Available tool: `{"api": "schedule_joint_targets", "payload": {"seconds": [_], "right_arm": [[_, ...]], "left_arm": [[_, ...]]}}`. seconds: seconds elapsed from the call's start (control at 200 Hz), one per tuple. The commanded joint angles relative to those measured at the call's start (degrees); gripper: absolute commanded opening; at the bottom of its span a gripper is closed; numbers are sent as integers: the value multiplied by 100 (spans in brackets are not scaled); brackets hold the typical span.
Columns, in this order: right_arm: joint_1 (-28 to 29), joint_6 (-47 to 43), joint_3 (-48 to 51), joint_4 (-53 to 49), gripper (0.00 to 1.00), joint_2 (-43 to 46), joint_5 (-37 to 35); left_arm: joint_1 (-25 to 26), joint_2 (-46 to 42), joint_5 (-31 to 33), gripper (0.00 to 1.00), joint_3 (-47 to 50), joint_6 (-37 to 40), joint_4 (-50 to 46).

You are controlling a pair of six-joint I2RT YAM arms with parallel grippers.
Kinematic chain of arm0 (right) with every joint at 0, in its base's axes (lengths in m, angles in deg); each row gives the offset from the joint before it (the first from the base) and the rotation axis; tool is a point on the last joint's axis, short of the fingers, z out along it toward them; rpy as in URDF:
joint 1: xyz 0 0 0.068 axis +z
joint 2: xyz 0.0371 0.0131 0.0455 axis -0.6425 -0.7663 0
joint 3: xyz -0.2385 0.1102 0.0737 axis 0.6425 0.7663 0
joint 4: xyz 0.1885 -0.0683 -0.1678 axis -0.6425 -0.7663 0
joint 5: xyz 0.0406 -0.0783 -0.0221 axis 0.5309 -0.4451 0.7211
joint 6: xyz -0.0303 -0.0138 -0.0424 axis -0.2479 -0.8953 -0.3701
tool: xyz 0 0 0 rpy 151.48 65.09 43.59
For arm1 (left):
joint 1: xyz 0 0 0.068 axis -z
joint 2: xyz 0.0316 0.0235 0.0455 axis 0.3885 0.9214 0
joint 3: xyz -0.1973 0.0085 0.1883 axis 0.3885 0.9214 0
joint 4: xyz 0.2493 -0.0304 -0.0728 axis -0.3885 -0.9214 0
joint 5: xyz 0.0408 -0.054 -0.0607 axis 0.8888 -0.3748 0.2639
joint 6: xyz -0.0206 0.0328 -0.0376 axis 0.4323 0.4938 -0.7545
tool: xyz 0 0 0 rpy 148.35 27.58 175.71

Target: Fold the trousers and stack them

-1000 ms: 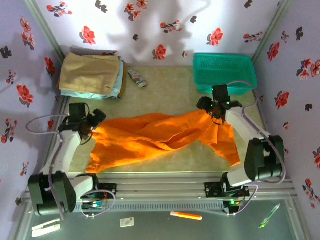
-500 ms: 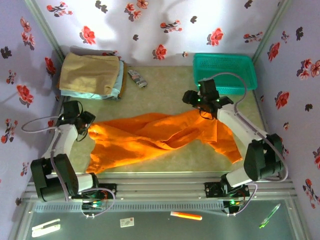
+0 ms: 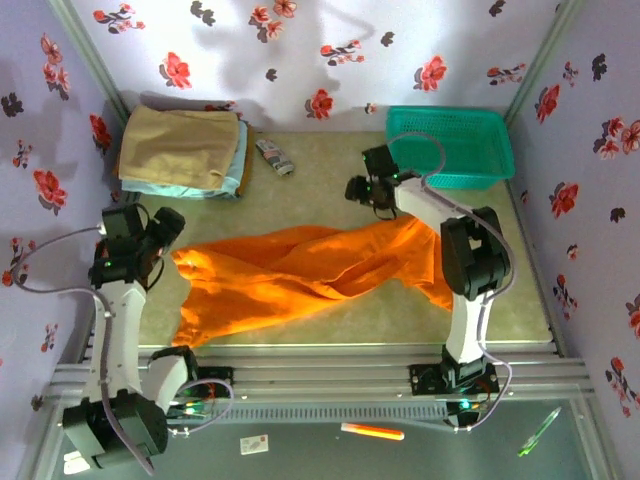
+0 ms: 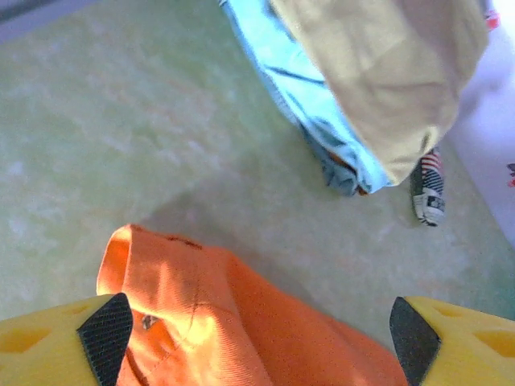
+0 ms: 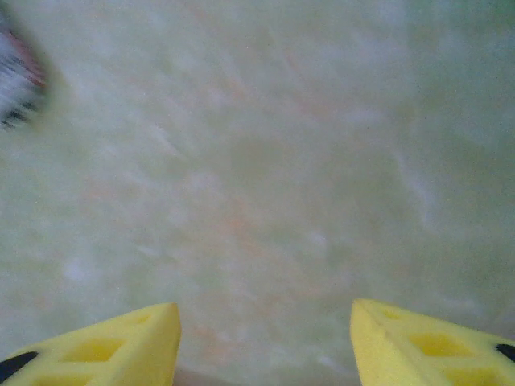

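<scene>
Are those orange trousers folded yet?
Not yet. The trousers lie stretched out and rumpled across the table, legs twisted together, with no neat fold anywhere.

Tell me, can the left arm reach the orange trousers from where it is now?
Probably yes. The left end effector is open just above the end of the trousers, and nothing lies between them; the folded stack sits farther back.

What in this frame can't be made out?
- Bright orange cloth trousers: right end under the right robot arm, top view; cut by the left wrist view's bottom edge.
- Small striped object: too small in the top view, blurred at the right wrist view's left edge.
</scene>
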Motion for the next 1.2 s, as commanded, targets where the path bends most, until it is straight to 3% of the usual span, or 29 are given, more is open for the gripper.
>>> {"api": "schedule_joint_targets", "payload": {"seconds": [0.0,0.16,0.37,0.53,0.69,0.79,0.87,0.985,1.075,1.195], "right_arm": [[49,121,717,186,55,406,340],[229,294,2221,435,41,1320,439],[464,625,3473,564,37,2020,396],[460,592,3519,296,52,2213,151],[468,142,2612,-409,62,2581,-67],[477,-141,1963,-574,68,2364,127],[575,-465,1348,-837,71,1832,455],[637,-764,935,-870,76,1219,1052],[862,-963,807,-922,79,927,1103],[1216,-1285,655,-1129,79,500,1345]], "left_arm": [[-12,486,-137,86,-170,229,48],[129,1558,-241,82,-258,50,699],[427,2110,-96,79,-48,-80,1232],[541,2182,-51,79,431,-112,1430],[589,2300,-23,84,752,-49,1436],[592,2334,-17,83,961,-35,1503],[597,2319,-17,74,1153,-59,1599],[598,2243,-25,42,1358,-76,1658],[589,2133,-25,19,1515,-75,1620],[592,1936,-42,0,1782,-151,1700]]}}
